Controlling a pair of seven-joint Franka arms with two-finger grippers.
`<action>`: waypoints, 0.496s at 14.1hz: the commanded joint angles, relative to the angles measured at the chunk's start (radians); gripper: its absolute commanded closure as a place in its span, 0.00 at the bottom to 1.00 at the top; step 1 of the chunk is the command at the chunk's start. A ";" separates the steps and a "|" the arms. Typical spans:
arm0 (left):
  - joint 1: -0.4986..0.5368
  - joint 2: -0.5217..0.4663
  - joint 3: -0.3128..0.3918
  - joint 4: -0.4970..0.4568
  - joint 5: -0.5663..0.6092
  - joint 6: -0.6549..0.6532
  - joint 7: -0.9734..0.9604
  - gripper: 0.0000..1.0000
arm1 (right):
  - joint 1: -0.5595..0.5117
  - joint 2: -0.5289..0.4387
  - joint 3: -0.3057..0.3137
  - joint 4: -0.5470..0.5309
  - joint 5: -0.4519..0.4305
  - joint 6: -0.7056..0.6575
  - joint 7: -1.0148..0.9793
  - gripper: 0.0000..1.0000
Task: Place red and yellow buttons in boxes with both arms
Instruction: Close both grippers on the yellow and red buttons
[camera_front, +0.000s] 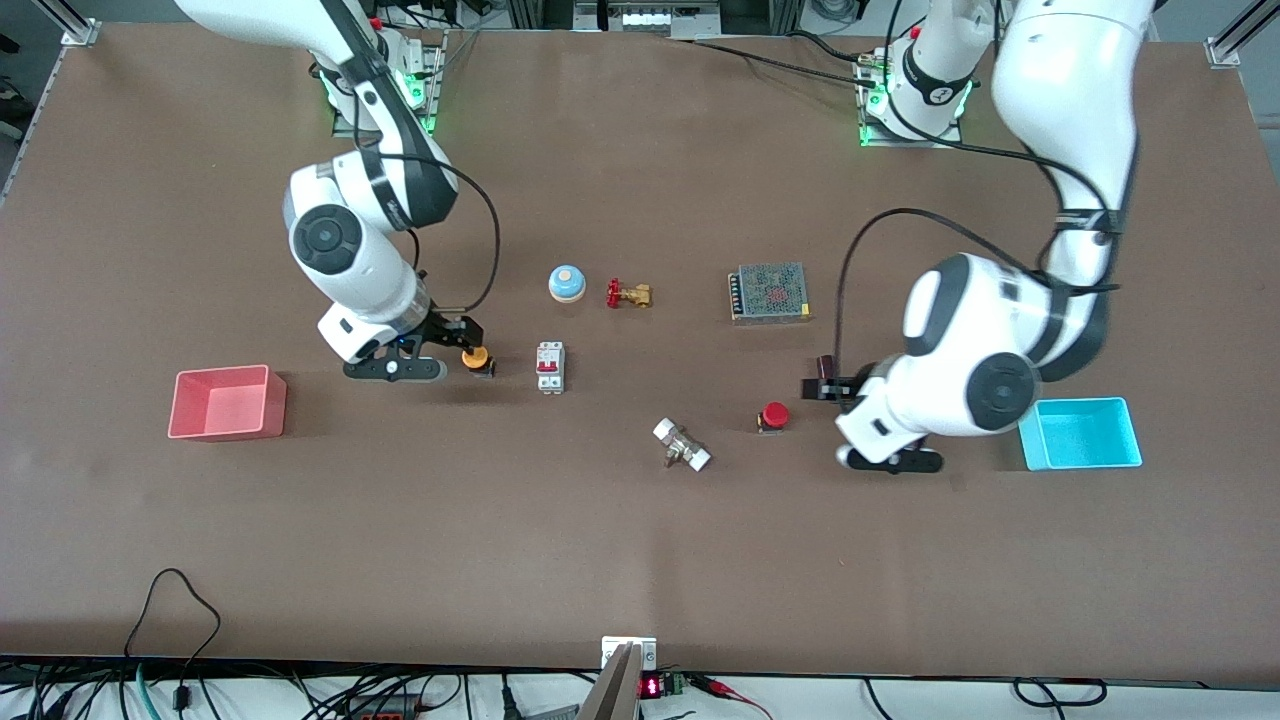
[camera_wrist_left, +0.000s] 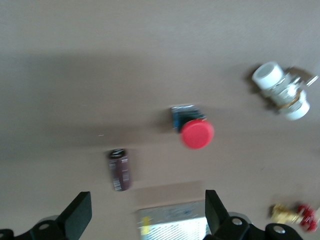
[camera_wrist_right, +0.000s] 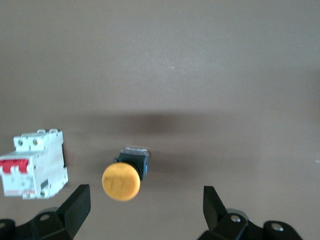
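The orange-yellow button (camera_front: 476, 357) stands on the table beside a white circuit breaker (camera_front: 550, 367). My right gripper (camera_front: 455, 338) is open and empty, well above the table and this button. In the right wrist view the button (camera_wrist_right: 121, 181) sits just ahead of the open jaws, close to one fingertip (camera_wrist_right: 76, 207). The red button (camera_front: 774, 416) stands near the table's middle. My left gripper (camera_front: 826, 386) is open and empty beside it; in the left wrist view the button (camera_wrist_left: 196, 133) lies ahead of the jaws. The pink-red box (camera_front: 226, 402) and the cyan box (camera_front: 1081, 433) stand at the table's two ends.
A blue-and-white bell (camera_front: 566, 283), a brass valve with a red handle (camera_front: 628, 294) and a metal mesh power supply (camera_front: 769, 292) lie farther from the front camera. A white-capped fitting (camera_front: 682, 446) lies beside the red button. A small dark cylinder (camera_wrist_left: 120, 170) lies by the left gripper.
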 joint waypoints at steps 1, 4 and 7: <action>-0.043 0.044 0.025 0.030 -0.021 0.077 -0.067 0.00 | 0.005 0.035 -0.003 0.014 -0.005 0.026 0.068 0.00; -0.063 0.087 0.025 0.021 -0.056 0.203 -0.077 0.00 | 0.037 0.068 -0.003 0.016 -0.009 0.036 0.072 0.00; -0.068 0.093 0.025 -0.016 -0.056 0.283 -0.078 0.00 | 0.040 0.080 -0.003 0.040 -0.008 0.040 0.069 0.00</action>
